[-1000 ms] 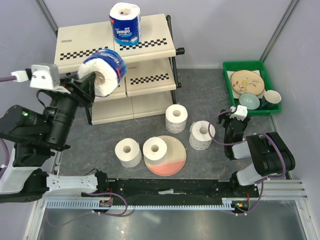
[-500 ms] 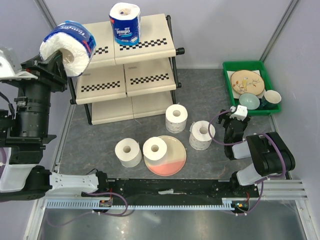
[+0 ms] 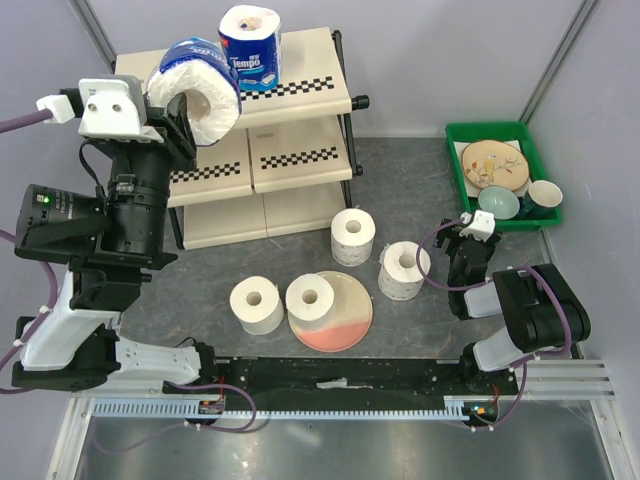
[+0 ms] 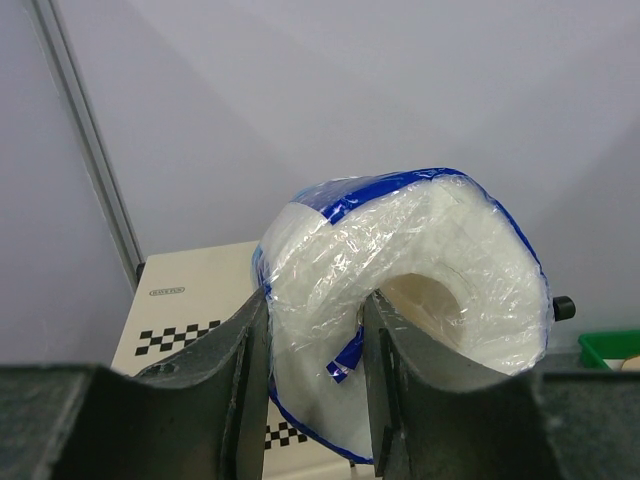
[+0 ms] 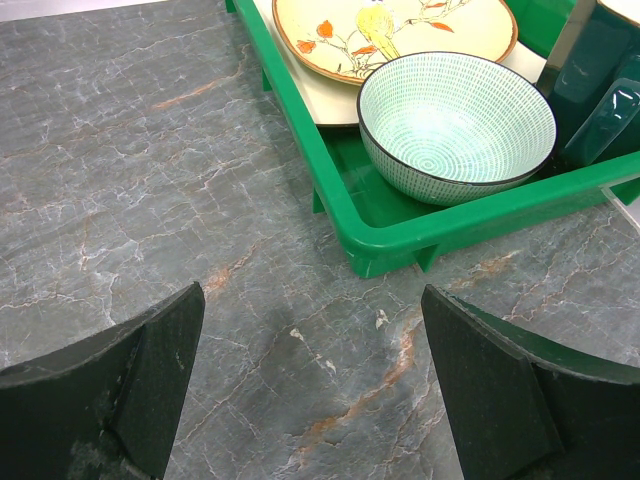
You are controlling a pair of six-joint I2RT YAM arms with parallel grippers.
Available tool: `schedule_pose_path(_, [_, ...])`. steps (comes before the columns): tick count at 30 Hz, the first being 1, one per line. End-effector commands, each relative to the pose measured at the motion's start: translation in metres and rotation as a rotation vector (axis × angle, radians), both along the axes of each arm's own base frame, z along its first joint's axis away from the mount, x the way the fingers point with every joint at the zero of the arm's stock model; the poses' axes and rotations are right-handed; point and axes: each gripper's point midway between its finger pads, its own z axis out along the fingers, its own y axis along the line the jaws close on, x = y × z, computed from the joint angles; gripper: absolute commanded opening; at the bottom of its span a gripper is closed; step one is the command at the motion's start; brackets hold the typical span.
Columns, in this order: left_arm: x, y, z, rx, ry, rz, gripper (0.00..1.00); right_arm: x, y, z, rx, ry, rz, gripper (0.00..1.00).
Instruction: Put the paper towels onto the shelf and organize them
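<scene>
Between left gripper jaws: wrapped roll clamped | top view only: second roll on shelf | right gripper gaping, empty

Glossy crinkled plastic-wrapped paper roll
</scene>
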Motion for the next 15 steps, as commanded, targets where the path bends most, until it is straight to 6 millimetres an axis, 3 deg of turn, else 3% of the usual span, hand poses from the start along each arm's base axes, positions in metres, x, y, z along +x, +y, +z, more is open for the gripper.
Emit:
schedule_pose_path(1, [-0.001, -0.001, 0.014, -0.006, -0.054, -0.012, 0.36, 0.006, 0.001, 0.012, 0.007, -0.045, 0.003, 0.98])
schedule_pose_path(8, [0.009, -0.013, 0.013, -0.007, -0.060, -0.016, 0.35, 0.006, 0.001, 0.012, 0.007, -0.045, 0.003, 0.98])
schedule_pose_path(13, [0.035, -0.033, -0.010, 0.068, 0.006, -0.031, 0.35, 0.006, 0.001, 0.013, 0.007, -0.046, 0.003, 0.98])
schedule_pose_path(15, [0.047, -0.028, -0.010, 0.026, 0.008, -0.034, 0.35, 0.006, 0.001, 0.013, 0.007, -0.046, 0.003, 0.98])
